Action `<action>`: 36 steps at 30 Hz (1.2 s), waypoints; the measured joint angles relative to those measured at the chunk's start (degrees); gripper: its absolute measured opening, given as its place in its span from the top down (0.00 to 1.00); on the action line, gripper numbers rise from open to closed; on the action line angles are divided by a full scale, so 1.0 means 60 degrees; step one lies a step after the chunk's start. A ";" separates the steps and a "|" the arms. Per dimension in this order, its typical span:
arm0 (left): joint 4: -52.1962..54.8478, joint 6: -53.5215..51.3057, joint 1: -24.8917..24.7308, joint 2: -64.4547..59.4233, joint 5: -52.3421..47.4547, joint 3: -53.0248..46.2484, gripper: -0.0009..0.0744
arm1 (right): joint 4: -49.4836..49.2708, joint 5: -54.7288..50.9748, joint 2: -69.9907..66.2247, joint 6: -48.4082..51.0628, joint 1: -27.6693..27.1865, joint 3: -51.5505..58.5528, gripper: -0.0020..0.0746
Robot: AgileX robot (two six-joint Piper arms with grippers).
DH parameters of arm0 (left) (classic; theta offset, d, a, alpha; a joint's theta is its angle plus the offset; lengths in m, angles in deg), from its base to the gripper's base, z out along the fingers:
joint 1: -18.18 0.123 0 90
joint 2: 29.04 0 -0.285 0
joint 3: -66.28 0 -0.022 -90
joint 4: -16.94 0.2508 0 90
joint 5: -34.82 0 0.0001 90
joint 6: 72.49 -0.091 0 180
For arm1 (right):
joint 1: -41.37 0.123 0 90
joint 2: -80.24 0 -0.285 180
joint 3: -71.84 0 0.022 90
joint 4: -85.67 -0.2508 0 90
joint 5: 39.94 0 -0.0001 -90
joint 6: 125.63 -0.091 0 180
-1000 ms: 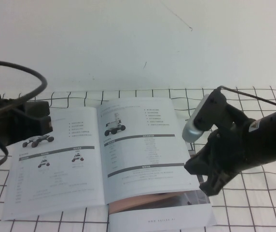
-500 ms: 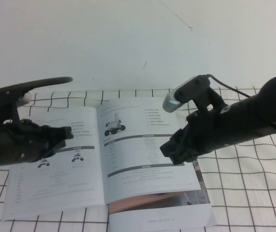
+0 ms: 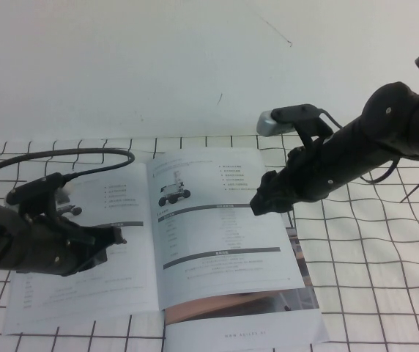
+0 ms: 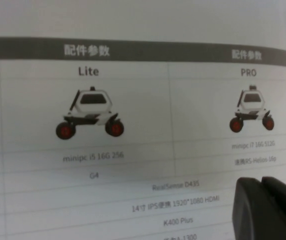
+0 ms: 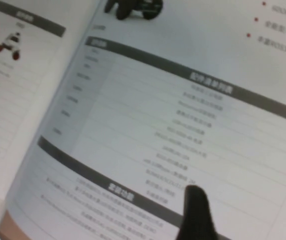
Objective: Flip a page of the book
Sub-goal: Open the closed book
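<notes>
An open book [image 3: 158, 242] lies flat on the table [image 3: 385, 293]. The left tool [image 3: 110, 238] sits over the book's left-hand leaf. The right tool [image 3: 257, 205] hangs above the right-hand page [image 3: 217, 235], near its outer edge.

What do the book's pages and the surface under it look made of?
The book: thin coated paper, semi-glossy by its soft sheen, the right page curving up off the stack. The table cover: white with a black grid, probably cloth or printed sheet; unclear which.
</notes>
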 joint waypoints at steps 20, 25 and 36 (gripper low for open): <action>-0.0065 -0.0311 0.0000 -0.0312 -0.0157 0.0034 0.99 | 0.0344 -0.0115 -0.1212 -0.0044 -0.0135 -0.0057 0.38; -0.0065 -0.0522 0.0000 -0.0317 -0.0969 0.0511 0.99 | 0.0303 -0.0115 -0.1335 -0.0064 -0.0135 -0.0076 0.38; -0.0047 -0.0664 0.0000 -0.0861 -0.0987 0.0888 0.99 | 0.0097 -0.0207 -0.1355 -0.0046 -0.0135 -0.0111 0.38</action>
